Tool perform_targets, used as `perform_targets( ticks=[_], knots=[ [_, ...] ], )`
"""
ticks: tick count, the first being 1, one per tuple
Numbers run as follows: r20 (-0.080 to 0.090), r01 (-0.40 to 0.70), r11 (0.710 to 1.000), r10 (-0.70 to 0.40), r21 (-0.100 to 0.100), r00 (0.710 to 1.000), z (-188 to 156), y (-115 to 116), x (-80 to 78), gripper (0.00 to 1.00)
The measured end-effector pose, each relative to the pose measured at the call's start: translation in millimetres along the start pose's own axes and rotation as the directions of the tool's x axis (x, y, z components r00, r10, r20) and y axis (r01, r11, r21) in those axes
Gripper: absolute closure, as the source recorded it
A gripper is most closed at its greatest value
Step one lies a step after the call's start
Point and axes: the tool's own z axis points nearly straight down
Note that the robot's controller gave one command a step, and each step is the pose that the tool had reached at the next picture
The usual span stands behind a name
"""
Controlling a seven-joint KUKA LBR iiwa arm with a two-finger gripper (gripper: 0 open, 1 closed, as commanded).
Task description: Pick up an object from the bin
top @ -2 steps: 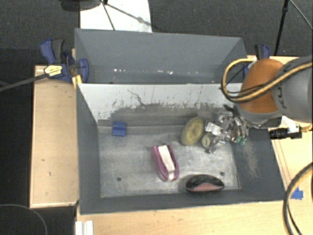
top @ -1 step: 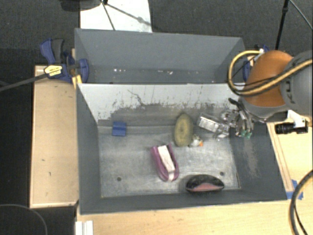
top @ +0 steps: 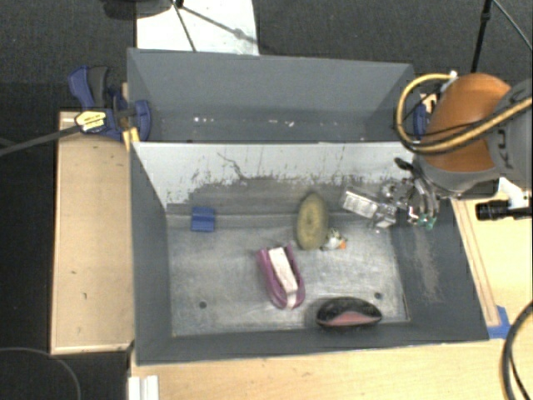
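The gripper (top: 398,207) is low at the right side of the bin (top: 151,257), near the back wall, under the orange cover (top: 470,123) of the wrist and its yellow and black cables (top: 410,111). Just beside it, to the left, lies a small silver piece (top: 361,202). It is flat, shiny, light grey with white spots, longer than wide, and a little tilted. It touches the metal parts of the gripper or is very near to them; which of the two I cannot tell. I also cannot tell if the gripper has hold of it, or how wide the gripper is open, because the metal parts and the piece have almost the same colour and run together.

The other things lie apart on the bin floor. An olive-green round thing (top: 312,221) is in the middle. Close to its right side is a tiny white thing (top: 336,242) with a bit of orange, too small to name. A purple and white thing (top: 281,276) lies more to the front. A black oval thing (top: 348,313) with a pink part is at the front edge of the floor. A small blue block (top: 202,219) is at the left, near the back wall.

The arm is cut off at the right edge.
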Motion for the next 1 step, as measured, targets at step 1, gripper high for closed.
perform_targets(
  ticks=[1],
  knots=[
    [0.002,0.007,1.000,-0.007,-0.001,1.000,-65.4,0.6,-3.0,1.00]
  ],
)
